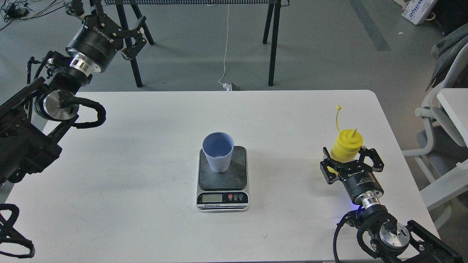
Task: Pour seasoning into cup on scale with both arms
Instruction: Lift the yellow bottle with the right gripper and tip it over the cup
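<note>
- Where the white table (146, 175) fills the middle of the frame, the scale (223, 179) lies flat at its centre, its silver front with LCD and round buttons turned toward the lower edge of the frame.
- The cup (218, 151), light blue and finely ribbed, stands upright on the dark weighing plate, toward the plate's upper left part; its mouth is open and nothing can be made out inside.
- The seasoning (345, 146), a yellow squeeze bottle, stands upright at the right of the table, well apart from the scale; its cone nozzle points up and the thin cap strap rises above it to the upper left.
- The right gripper (350, 159), entering from the lower right corner, has its two fingers spread wide on either side of the bottle's lower body; whether the pads touch the plastic cannot be told.
- The left gripper (122, 34) is raised at the upper left of the frame, beyond the table's far edge and well apart from the cup; its jaws stand apart and hold nothing.
- Behind the table, black trestle legs (272, 44) stand on the grey floor, a white cable (226, 47) hangs between them, and a white chair (442, 120) sits at the right edge.
</note>
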Robot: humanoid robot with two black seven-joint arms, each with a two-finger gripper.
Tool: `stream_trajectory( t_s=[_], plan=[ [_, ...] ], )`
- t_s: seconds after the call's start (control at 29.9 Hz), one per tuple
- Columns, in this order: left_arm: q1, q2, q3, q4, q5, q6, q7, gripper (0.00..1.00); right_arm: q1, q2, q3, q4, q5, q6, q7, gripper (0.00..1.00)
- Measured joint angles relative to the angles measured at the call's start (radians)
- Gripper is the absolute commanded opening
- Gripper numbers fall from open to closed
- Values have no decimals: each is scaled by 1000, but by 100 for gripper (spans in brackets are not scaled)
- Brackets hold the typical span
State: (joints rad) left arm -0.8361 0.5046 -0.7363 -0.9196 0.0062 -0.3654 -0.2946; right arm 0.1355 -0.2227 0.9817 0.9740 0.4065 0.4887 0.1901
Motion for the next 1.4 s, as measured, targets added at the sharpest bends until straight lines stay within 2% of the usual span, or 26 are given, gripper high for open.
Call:
stream_trajectory(
  t_s=[0.1, 0.33, 0.5, 0.67, 0.73, 0.87, 1.1, 1.4],
  plan=[
    [0, 0, 0, 0, 0, 0, 0, 100, 7, 0, 0, 0, 0, 0, 0, 45],
    [-2, 0, -4, 0, 0, -1, 0, 100, 80, -18, -1, 8, -3, 0, 0, 41],
    [-3, 0, -20, -1, 0, -1, 0, 100, 187, -105, -15, 23, -31, 0, 0, 39],
    [-3, 0, -22, -1, -1, -1, 1, 100, 416, -219, -203, 38, -159, 0, 1, 38],
    [-3, 0, -23, -1, -1, -1, 1, 100, 506, -238, -288, 35, -231, -4, 3, 35],
    [-3, 0, -23, -1, -1, 1, 1, 100, 646, -236, -407, 39, -382, -62, 4, 33],
    [-3, 0, -28, -1, -2, 5, 1, 100, 864, -184, -664, 36, -696, -230, 5, 33],
    [-3, -1, -41, -1, -2, 1, 1, 100, 1061, -33, -974, 26, -994, -421, 5, 32]
  ],
)
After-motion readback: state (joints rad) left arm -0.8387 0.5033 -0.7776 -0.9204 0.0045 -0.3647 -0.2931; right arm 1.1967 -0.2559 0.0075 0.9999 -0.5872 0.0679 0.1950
